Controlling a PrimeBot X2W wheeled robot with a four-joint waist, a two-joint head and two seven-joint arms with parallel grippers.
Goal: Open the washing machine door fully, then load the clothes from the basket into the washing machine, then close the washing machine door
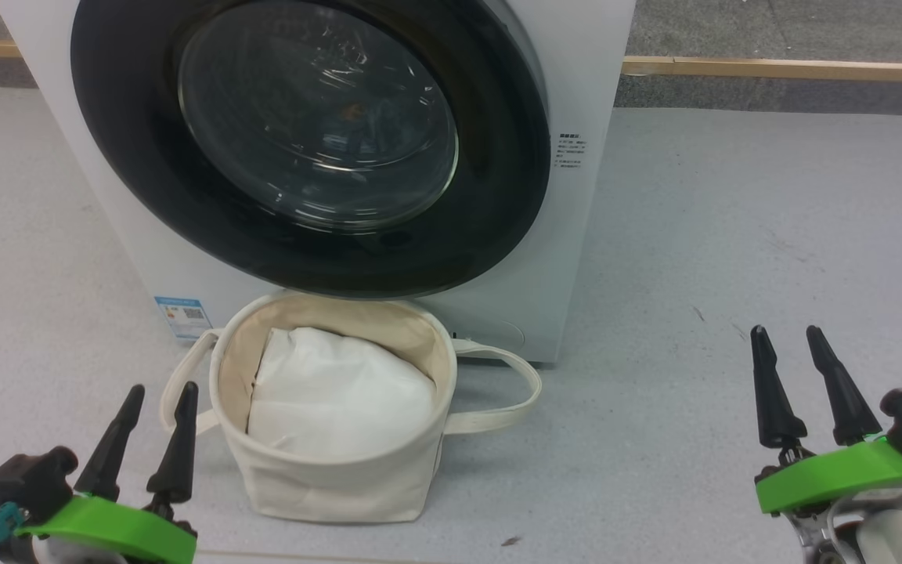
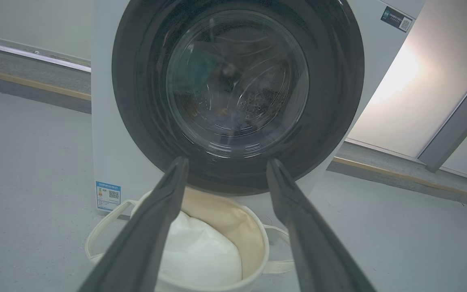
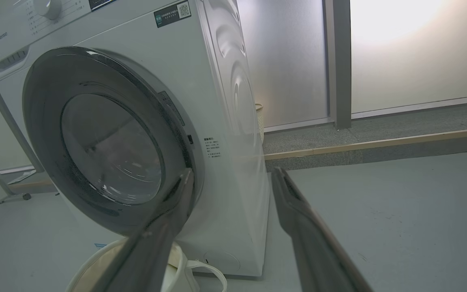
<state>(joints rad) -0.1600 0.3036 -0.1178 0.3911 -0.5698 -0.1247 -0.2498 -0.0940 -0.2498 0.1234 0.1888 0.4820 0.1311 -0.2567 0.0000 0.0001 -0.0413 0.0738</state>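
The white washing machine (image 1: 588,70) stands ahead with its round black door (image 1: 122,164) standing slightly ajar. Behind the door glass (image 2: 233,81) a dim bluish shape with an orange-brown fleck shows; I cannot tell whether it is the clothes. The cream basket (image 1: 341,486) sits on the floor right below the door and holds a plain white cloth bundle (image 1: 333,399). My left gripper (image 1: 163,389) hangs open and empty left of the basket. My right gripper (image 1: 785,330) is open and empty, well to the right of the basket.
Grey floor (image 1: 733,235) spreads to the right of the machine. A wooden strip (image 1: 780,69) runs along the back wall. A blue label (image 1: 182,313) sits low on the machine's front. The basket's loop handle (image 1: 514,392) lies out on the floor to its right.
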